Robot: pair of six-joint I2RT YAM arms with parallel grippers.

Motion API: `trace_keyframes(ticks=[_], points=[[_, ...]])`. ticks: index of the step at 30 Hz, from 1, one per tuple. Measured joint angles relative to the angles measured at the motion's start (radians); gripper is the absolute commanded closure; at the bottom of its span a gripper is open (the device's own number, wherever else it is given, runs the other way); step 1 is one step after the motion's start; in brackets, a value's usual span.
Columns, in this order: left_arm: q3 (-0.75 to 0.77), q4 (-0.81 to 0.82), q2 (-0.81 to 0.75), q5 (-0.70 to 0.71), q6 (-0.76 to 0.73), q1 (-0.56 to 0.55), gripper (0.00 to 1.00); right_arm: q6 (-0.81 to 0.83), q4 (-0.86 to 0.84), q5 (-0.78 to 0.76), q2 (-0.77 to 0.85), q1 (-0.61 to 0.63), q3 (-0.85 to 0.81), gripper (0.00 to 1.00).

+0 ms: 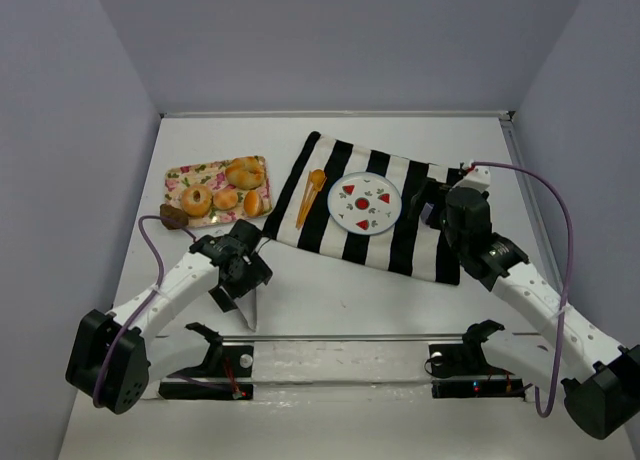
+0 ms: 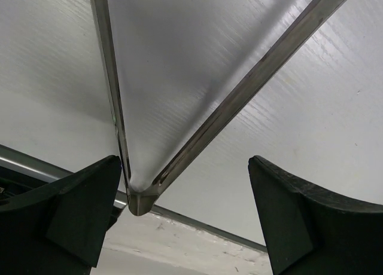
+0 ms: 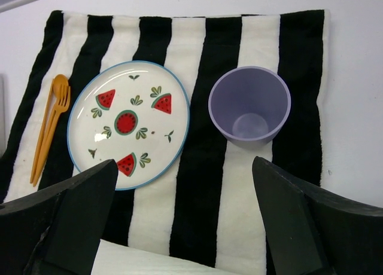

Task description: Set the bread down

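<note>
Several golden breads (image 1: 243, 171) lie on a floral tray (image 1: 180, 173) at the back left; a dark brown piece (image 1: 174, 217) sits on the table just off its near corner. A white watermelon plate (image 1: 364, 202) (image 3: 128, 122) lies empty on a black-and-white striped cloth (image 1: 400, 242). My left gripper (image 1: 238, 288) (image 2: 185, 164) is open, pointing down over metal tongs (image 2: 239, 95) whose hinge end lies by its left finger. My right gripper (image 1: 432, 204) (image 3: 185, 167) is open and empty above the cloth, near the plate.
Orange fork and spoon (image 1: 311, 195) (image 3: 51, 122) lie on the cloth left of the plate. A purple cup (image 3: 249, 106) stands right of the plate. A metal rail (image 1: 340, 336) crosses the table's near edge. Grey walls close in the back and sides.
</note>
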State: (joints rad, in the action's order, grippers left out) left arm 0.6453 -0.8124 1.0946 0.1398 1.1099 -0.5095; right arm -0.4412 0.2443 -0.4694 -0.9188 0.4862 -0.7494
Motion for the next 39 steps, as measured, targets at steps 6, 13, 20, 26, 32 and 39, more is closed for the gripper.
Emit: trace_keyframes(ticks=[6, 13, 20, 26, 32, 39], points=[[0.000, -0.019, 0.009, 0.000, 0.055, -0.002, 0.01, 0.000, -0.017, 0.018, 0.006, 0.000, 0.003, 0.00], [0.001, -0.035, 0.064, 0.010, 0.105, -0.002, 0.01, 0.000, -0.022, 0.027, 0.028, 0.000, 0.013, 0.00], [0.039, -0.032, 0.155, 0.062, 0.086, -0.004, 0.01, 0.000, -0.029, 0.030, 0.039, 0.000, 0.014, 0.00], [0.049, 0.022, 0.201, 0.082, 0.018, -0.008, 0.01, 0.000, -0.029, 0.026, 0.040, 0.000, 0.014, 0.00], [0.049, 0.085, 0.261, 0.073, -0.020, -0.008, 0.01, 0.000, -0.029, 0.016, 0.042, 0.000, 0.014, 0.00], [0.043, 0.144, 0.263, 0.081, -0.023, -0.008, 0.01, 0.001, -0.029, 0.006, 0.042, 0.000, 0.014, 0.00]])
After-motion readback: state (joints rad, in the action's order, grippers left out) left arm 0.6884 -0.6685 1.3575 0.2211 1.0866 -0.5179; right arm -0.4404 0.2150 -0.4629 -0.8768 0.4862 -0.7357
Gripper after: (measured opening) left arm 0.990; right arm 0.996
